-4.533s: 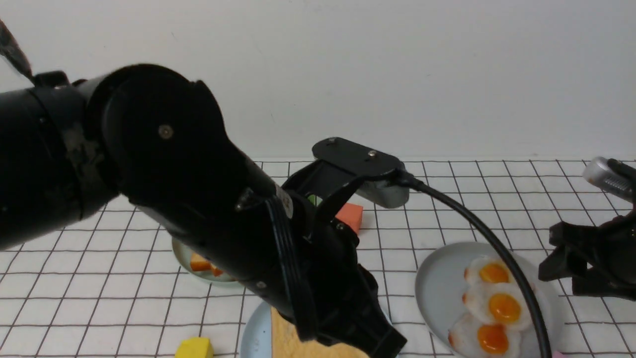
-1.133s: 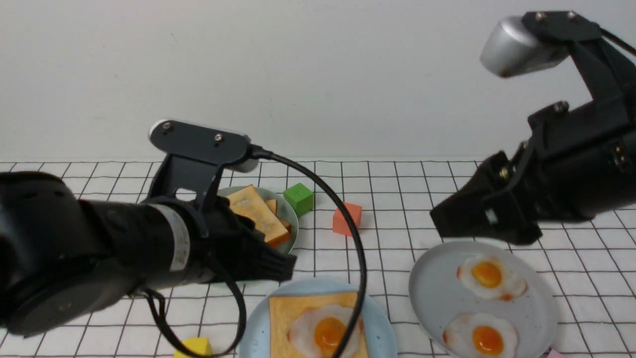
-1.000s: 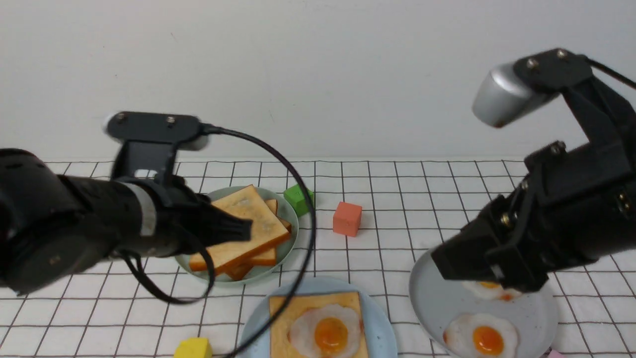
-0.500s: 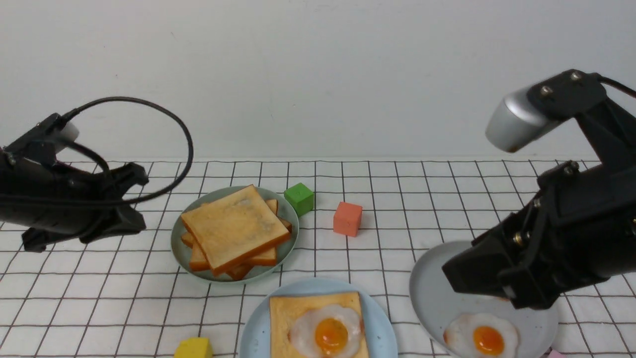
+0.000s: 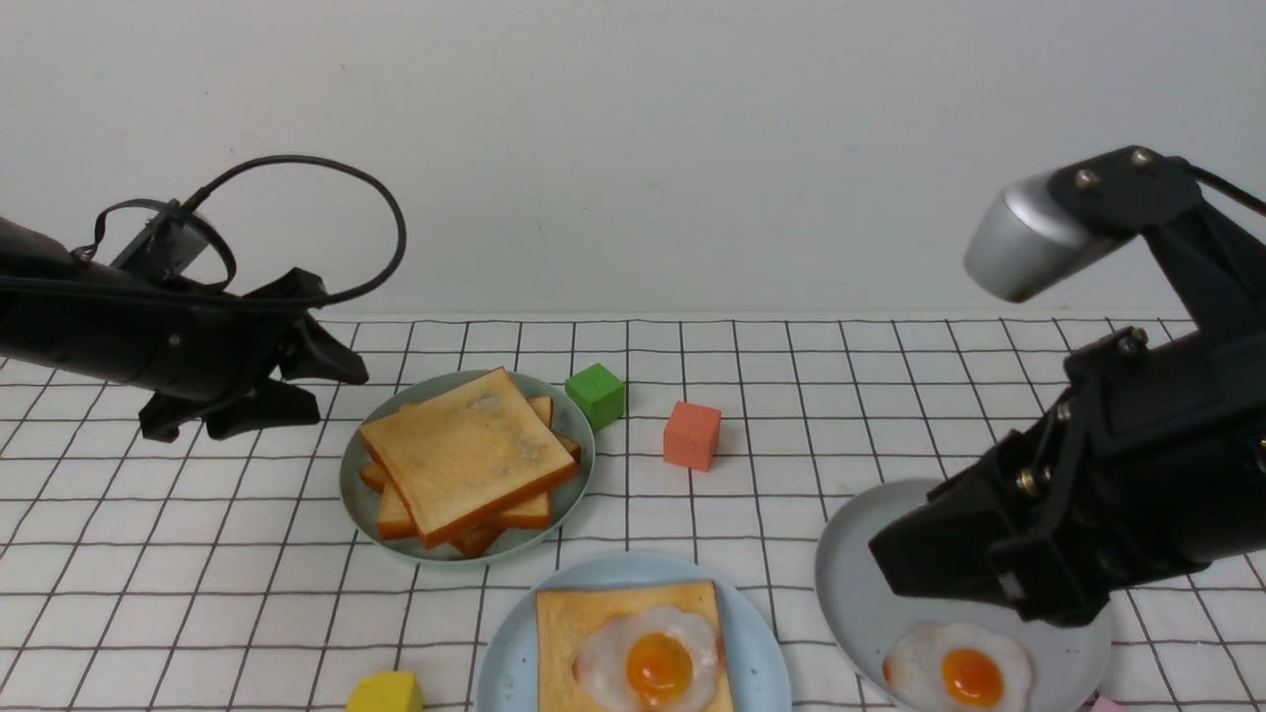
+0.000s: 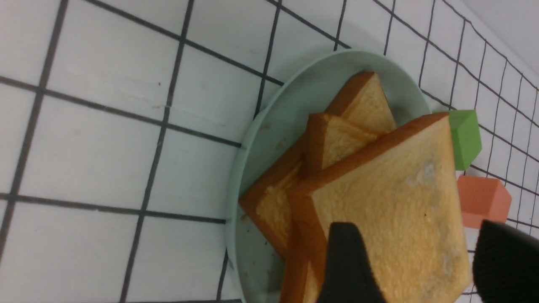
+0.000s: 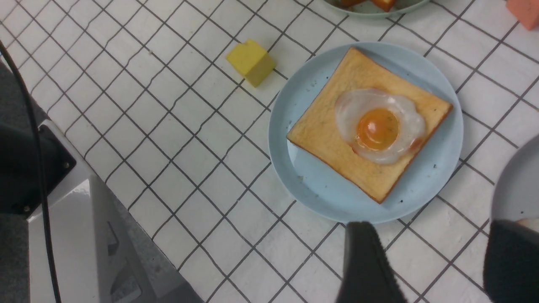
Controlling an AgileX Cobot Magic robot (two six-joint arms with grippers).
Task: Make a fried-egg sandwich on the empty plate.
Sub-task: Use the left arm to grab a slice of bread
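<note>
The pale blue plate (image 5: 767,665) at the front centre carries one golden toast slice (image 5: 566,633) with a fried egg (image 5: 648,665) lying on top. The right wrist view shows this plate (image 7: 438,181), the toast (image 7: 324,139) and the egg (image 7: 377,126) from above. A stack of plain toast (image 5: 465,455) fills the sage-green plate (image 5: 352,494). My left gripper (image 5: 331,381) hovers open and empty just left of that stack (image 6: 387,189). My right gripper (image 5: 885,559) hangs open and empty above the grey plate (image 5: 846,593), whose one visible egg (image 5: 957,672) lies below it.
A green cube (image 5: 595,394) and an orange-red cube (image 5: 690,433) sit behind the plates. A yellow cube (image 5: 386,692) lies at the front edge left of the blue plate. The right arm hides part of the grey plate. A wall closes off the back.
My left arm swung from the centre out to the left, then crept back toward the toast stack with its jaws now open. My right gripper came up over the grey plate.
</note>
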